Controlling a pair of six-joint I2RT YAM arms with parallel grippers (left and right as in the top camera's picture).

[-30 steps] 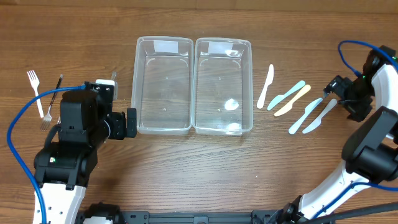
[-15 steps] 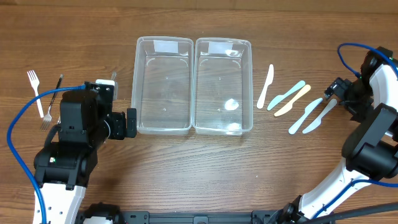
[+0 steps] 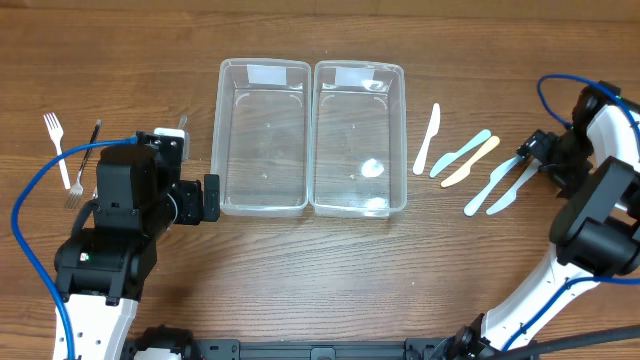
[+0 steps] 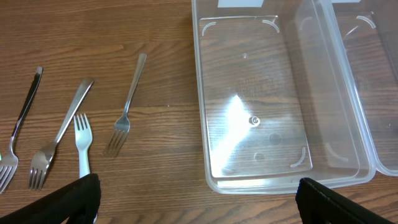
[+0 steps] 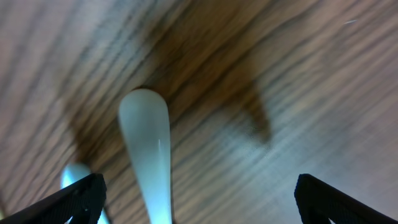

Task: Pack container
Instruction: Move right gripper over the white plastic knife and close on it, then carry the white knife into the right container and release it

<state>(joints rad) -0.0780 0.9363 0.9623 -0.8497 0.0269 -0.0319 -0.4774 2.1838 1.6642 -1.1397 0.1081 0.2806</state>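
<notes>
1. Two clear rectangular plastic containers, the left-hand one [image 3: 262, 140] and the right-hand one [image 3: 358, 130], stand side by side with walls touching, toward the far edge of the wooden tabletop [image 3: 330, 290]. Their long axes run from near edge to far edge.
2. A broad band of bare wood lies between the containers and the near edge. A narrower strip separates the right-hand container from the knives.
3. Five plastic knives lie toward the right edge. A white knife [image 3: 428, 138] runs almost parallel to the containers. A pale blue knife [image 3: 460, 154], a cream knife [image 3: 470, 163], a second pale blue knife [image 3: 490, 187] and a whitish knife [image 3: 512, 188] all slant from near-left to far-right.
4. The right pincer [image 5: 199, 190] hangs low over the far ends of the last two knives, fingers spread wide, gripping nothing. Its wrist view is blurred.
5. The left pincer [image 4: 198, 190] hovers by the left-hand container's near-left corner, also spread wide and holding nothing.
6. Five forks lie toward the left edge. Three are metal forks [image 4: 127, 109] [image 4: 62, 127] [image 4: 23, 121] with tines toward the near edge. Two are white plastic forks [image 4: 81, 140] with tines toward the far edge.
</notes>
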